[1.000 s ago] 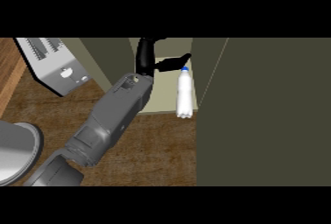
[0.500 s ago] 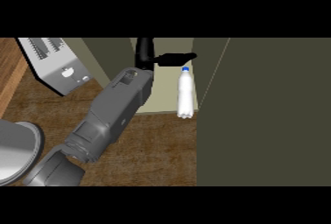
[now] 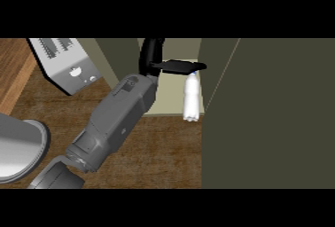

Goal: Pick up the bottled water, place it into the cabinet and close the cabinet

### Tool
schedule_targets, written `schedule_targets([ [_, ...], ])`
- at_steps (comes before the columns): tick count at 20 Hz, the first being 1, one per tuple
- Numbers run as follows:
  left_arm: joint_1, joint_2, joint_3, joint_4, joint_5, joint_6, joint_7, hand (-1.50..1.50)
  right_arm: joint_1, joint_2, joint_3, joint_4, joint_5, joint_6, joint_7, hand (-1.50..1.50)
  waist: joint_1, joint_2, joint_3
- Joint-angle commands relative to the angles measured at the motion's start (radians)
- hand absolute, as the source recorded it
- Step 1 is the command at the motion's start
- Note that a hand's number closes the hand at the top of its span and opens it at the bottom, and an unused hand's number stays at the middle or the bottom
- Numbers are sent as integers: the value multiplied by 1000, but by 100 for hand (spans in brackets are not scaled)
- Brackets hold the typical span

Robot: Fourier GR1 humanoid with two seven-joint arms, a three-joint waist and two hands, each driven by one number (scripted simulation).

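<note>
The bottled water (image 3: pixel 192 99) stands at the cabinet's front edge, its base sticking out past the pale shelf floor, tight against the dark olive cabinet door (image 3: pixel 274 111) that hangs open at the bottle's right. That spot leaves the bottle's base jutting out over the cabinet's front edge, where the door could hit it. Only one arm shows, and which of the robot's arms it is cannot be told from this view alone; judging by the way it rises from the lower left, it reads as the left. Its hand (image 3: pixel 175 66) sits at the bottle's top, black fingers laid out fairly straight across the small blue cap (image 3: pixel 194 72). Whether they touch the cap or hover just above it is not clear. The fingers do not look curled round the bottle, which suggests the placing step is about finished and the closing of the door is what remains. The bottle is a slim, translucent white cylinder with a ribbed, lobed base, likely light and easy to tip if brushed. The forearm is a smooth matte grey shell with boxy panels. Left of the bottle, beyond the arm, a metallic grey appliance (image 3: pixel 68 66) with slots stands on the counter (image 3: pixel 157 146), whose top is dark brown woodgrain. Farther left of the bottle, low in the view, lies a rounded, shiny grey metal rim (image 3: pixel 20 150).
</note>
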Motion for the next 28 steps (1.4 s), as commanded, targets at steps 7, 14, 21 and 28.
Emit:
schedule_targets([
  [7,203,0,-167,-389,64,71,118,-150,9,37,33,-80,11,-9,36,-150,18,-13,1],
  [14,459,17,-243,-667,-1,59,144,-150,-34,1,44,-163,-75,-88,174,-150,41,-8,0],
  [21,750,118,-343,-986,-34,79,184,-150,-97,-7,76,-121,4,-93,175,-150,41,-7,0],
  [28,908,217,-350,-1148,-36,61,179,-150,-41,-114,235,-165,50,58,222,150,38,-7,0],
])
